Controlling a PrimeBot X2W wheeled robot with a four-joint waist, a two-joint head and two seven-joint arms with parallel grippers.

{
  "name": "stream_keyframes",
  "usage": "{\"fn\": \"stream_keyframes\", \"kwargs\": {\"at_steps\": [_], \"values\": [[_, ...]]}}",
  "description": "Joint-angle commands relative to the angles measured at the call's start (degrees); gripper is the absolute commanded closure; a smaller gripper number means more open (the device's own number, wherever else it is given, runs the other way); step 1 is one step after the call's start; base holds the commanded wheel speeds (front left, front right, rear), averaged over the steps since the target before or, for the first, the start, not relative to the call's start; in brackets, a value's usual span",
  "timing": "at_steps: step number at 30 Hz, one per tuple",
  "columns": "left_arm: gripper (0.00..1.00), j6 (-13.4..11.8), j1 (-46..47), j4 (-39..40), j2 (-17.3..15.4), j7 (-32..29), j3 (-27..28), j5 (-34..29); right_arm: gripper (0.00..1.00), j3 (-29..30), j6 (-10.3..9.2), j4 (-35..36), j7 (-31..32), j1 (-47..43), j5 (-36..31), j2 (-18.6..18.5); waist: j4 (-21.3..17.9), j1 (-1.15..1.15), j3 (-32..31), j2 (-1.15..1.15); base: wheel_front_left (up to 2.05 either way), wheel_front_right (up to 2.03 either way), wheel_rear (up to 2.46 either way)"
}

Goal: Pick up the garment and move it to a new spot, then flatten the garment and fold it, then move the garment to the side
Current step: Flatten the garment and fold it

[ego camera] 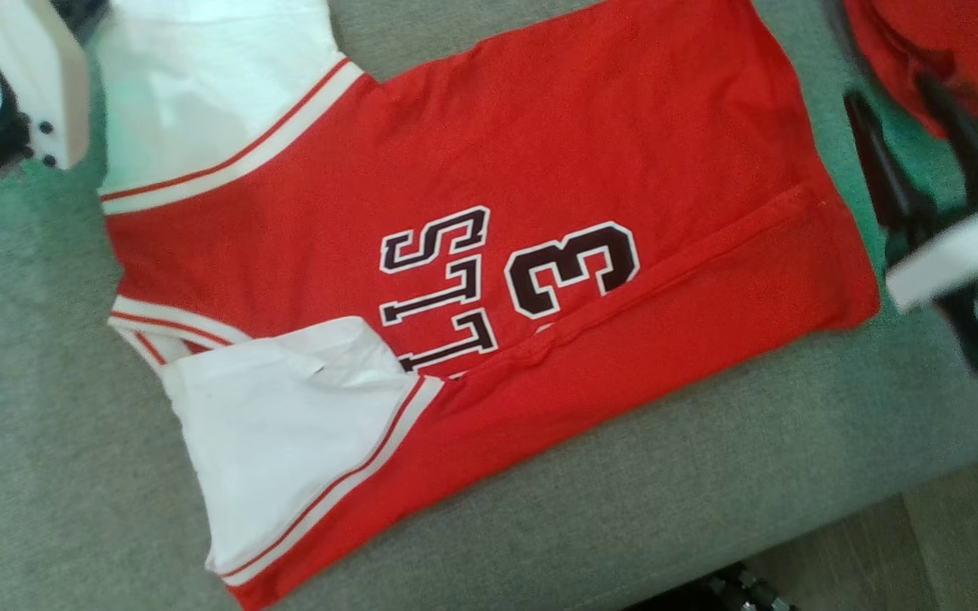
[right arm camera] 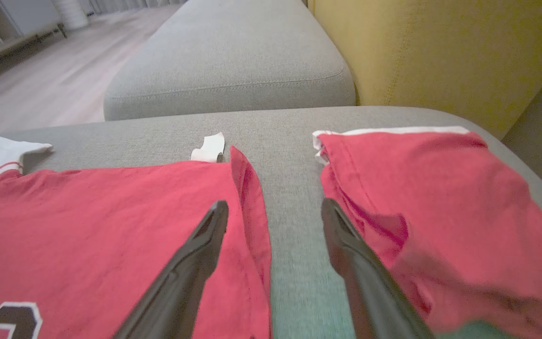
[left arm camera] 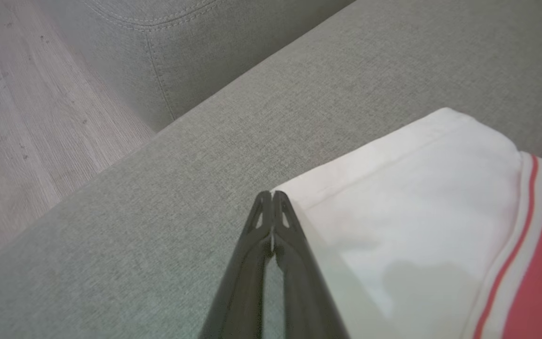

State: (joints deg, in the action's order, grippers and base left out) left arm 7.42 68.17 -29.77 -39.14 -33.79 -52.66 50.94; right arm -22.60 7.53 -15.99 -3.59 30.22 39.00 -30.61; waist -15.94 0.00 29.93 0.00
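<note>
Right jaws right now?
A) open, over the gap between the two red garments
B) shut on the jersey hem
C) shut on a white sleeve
A: the right gripper stands open, nothing between its fingers, with the jersey on one side and the second red garment on the other.

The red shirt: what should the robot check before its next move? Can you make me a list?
1. Left hand shut: ok, closed at the corner of the white sleeve.
2. Sleeve really pinched in it: cannot tell.
3. Right hand open: ok, over the edge of the red shirt.
4. Shirt lying smooth: not ok, a crease runs along the folded-over side.
5. Other red clothes out of the way: ok, grey sofa shows between them and the shirt.
</note>
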Motion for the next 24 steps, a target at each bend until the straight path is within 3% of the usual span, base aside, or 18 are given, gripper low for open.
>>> {"fn": "stream_keyframes", "kwargs": {"at_steps": [1,8,18,19,24], "values": [[1.0,0.05,3.61,1.74,-2.01,0.56,1.67,0.51,0.0,-1.2,-0.04,0.66,2.77,2.48,-1.25,-1.72,0.65,0.0,-0.52,0.0,0.0,0.0,0.0],[1.0,0.06,5.8,3.92,-2.03,1.31,-2.14,1.82,0.0,-7.27,-0.04,-6.15,18.95,16.67,-7.77,1.18,2.44,0.0,-0.88,0.0,0.0,0.0,0.0],[1.0,0.06,8.4,4.45,-2.06,2.77,-6.06,3.41,0.0,-13.3,-0.04,-16.99,27.98,28.19,-11.82,4.31,4.41,0.0,-0.35,0.0,0.0,0.0,0.0],[1.0,0.06,8.56,4.39,-2.04,2.99,-6.44,3.58,0.02,-13.69,-0.04,-17.83,28.18,28.89,-11.85,4.48,4.56,0.0,-0.32,0.0,0.0,0.0,0.0],[1.0,0.06,9.24,3.84,-1.7,4.0,-8.09,4.41,0.28,-15.53,-0.04,-21.09,28.63,31.12,-10.87,4.65,5.3,0.0,-0.15,0.0,0.0,0.0,0.0]]}}
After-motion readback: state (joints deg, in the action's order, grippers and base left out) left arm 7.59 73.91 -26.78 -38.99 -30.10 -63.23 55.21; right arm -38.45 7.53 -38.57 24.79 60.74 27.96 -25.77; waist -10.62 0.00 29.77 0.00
